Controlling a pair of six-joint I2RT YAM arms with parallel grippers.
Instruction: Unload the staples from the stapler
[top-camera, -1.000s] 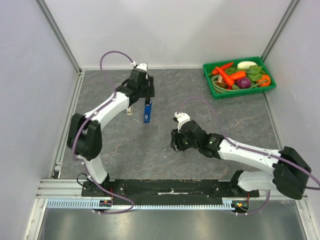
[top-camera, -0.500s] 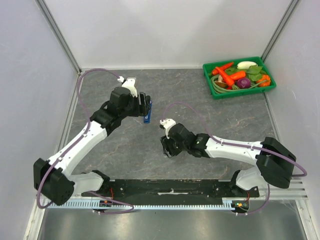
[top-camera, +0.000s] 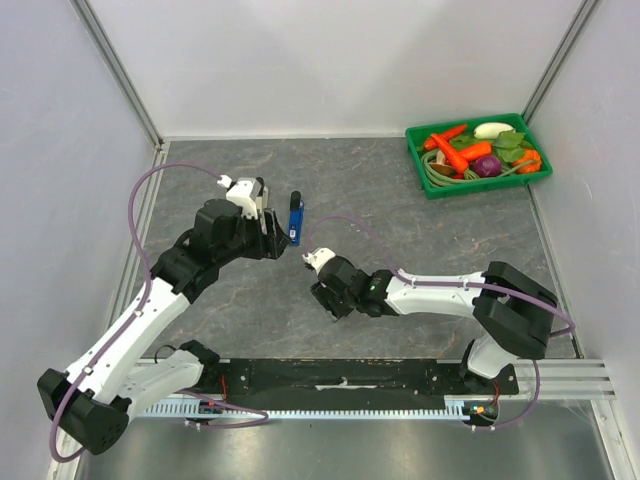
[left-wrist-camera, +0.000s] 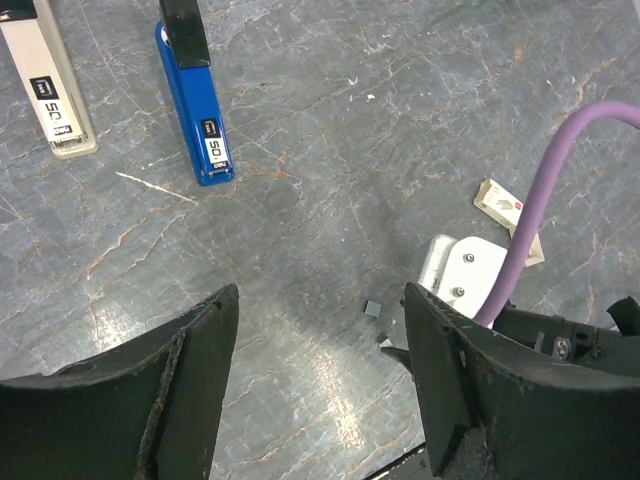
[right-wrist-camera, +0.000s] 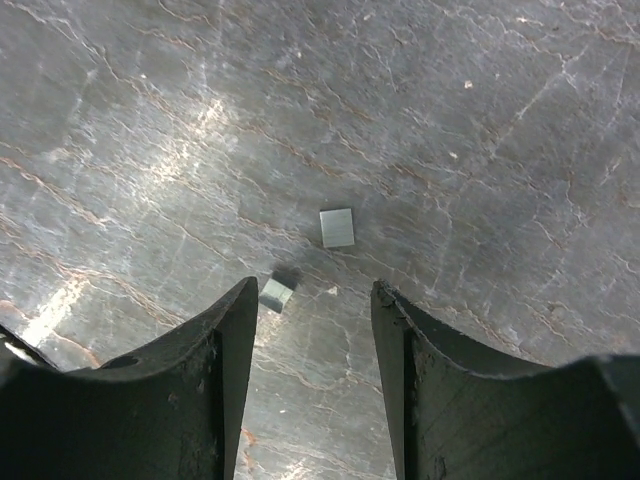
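Note:
The blue stapler lies on the grey table with a black part at its far end; from above the stapler sits just right of my left gripper. That gripper is open and empty, well short of the stapler. Two small grey staple pieces lie on the table just beyond my right gripper, which is open with nothing between its fingers. The same pieces show in the left wrist view beside the right wrist. From above, the right gripper hides them.
A beige stapler lies left of the blue one. A small white piece on my right wrist sits near the purple cable. A green tray of toy vegetables stands at the back right. White walls surround the table.
My left arm has drawn back from the blue stapler toward the near left, leaving it on the table. My right gripper has slid left and its jaws have widened a little.

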